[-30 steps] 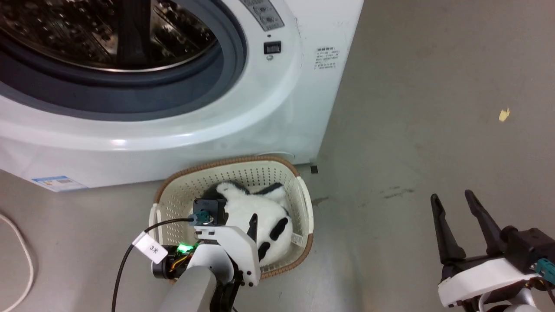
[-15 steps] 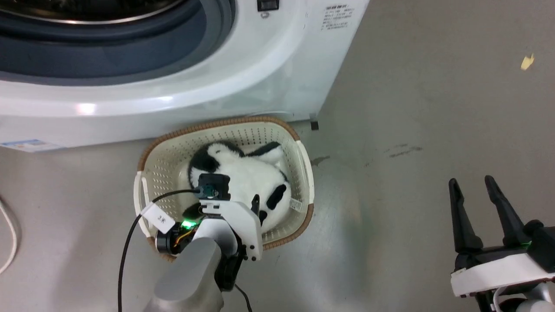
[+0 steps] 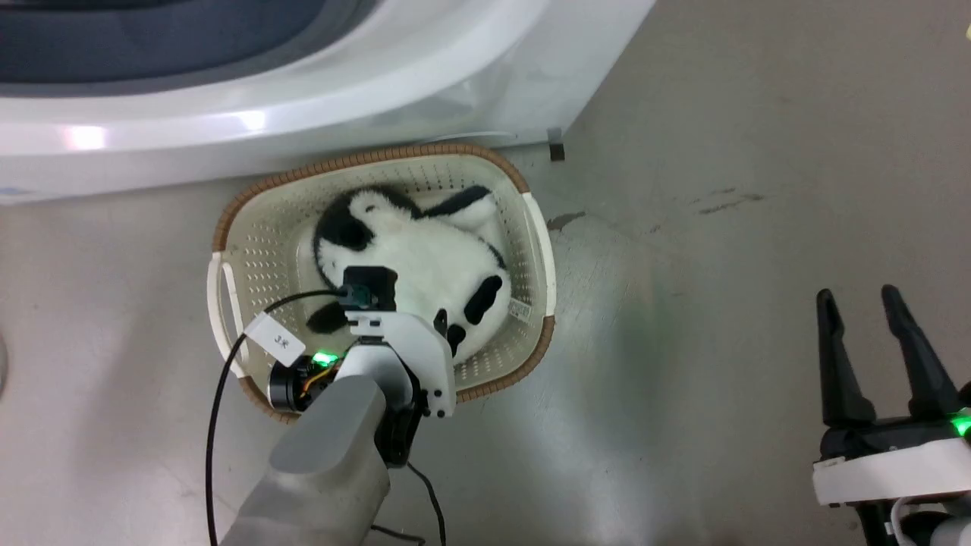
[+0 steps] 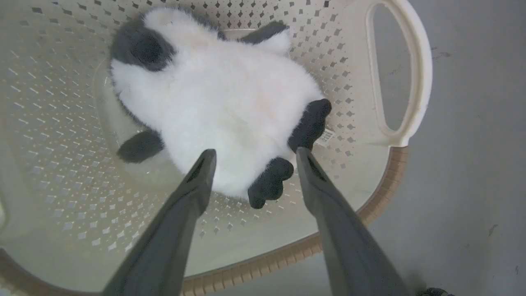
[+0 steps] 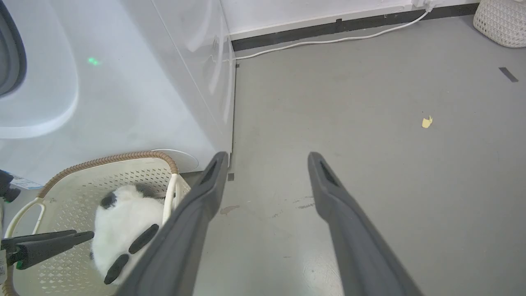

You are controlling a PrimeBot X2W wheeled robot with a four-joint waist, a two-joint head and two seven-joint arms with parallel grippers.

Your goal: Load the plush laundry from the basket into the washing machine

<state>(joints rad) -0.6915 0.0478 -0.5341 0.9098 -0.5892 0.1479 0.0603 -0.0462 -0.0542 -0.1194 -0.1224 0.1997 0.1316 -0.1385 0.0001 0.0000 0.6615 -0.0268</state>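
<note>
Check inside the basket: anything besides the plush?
The plush laundry lies on the perforated floor of the basket, with a small printed label beside its black paw. Anything beneath the plush is covered, so that cannot be told.

we find the plush laundry [image 3: 425, 258], fluffy white with black patches, lying inside the cream, brown-rimmed basket [image 3: 262, 235], just before the white washing machine [image 3: 318, 83].

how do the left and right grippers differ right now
The left gripper hangs over the cream perforated plastic basket with a brown rim, jaws aimed at the fluffy white-and-black plush toy; the right gripper is off to the side over bare grey floor. The left jaws frame the toy's black paw; the right jaws frame floor. Both are open and hold nothing.
</note>
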